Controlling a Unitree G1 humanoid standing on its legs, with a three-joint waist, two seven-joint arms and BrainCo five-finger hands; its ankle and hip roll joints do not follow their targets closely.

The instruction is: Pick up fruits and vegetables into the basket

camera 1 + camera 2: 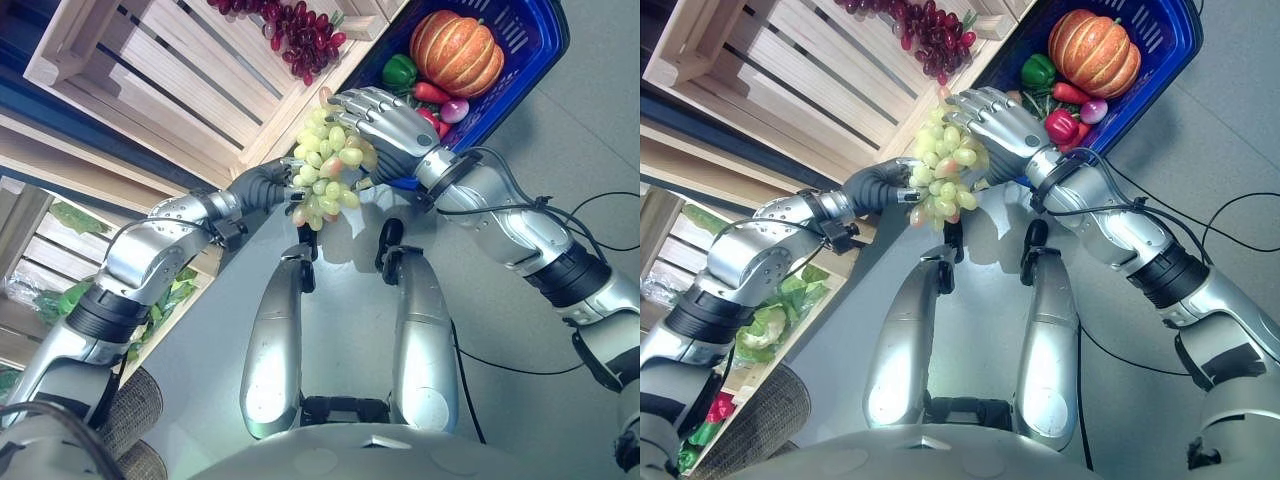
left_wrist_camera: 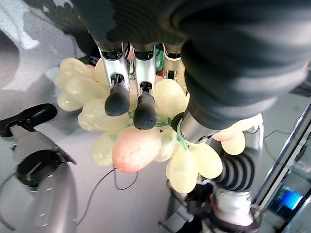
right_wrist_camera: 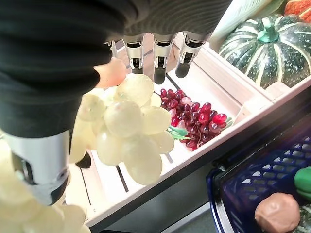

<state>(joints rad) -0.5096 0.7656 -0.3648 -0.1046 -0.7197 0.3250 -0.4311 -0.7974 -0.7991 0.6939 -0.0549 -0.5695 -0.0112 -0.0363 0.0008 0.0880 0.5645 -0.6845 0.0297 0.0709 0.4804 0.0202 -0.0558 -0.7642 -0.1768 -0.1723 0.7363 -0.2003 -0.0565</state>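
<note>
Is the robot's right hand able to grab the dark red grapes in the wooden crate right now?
Probably not yet: the right hand is open against the green grape bunch; the dark red grapes lie uncovered in the wooden crate.

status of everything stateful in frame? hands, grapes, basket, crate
left hand: shut on the green grapes, fingers curled into the bunch
right hand: open against the green grapes, fingers spread over the top
green grapes: held in the air by the left hand, beside the basket
blue basket: holds a pumpkin, peppers
red grapes: lying in the wooden crate
</note>
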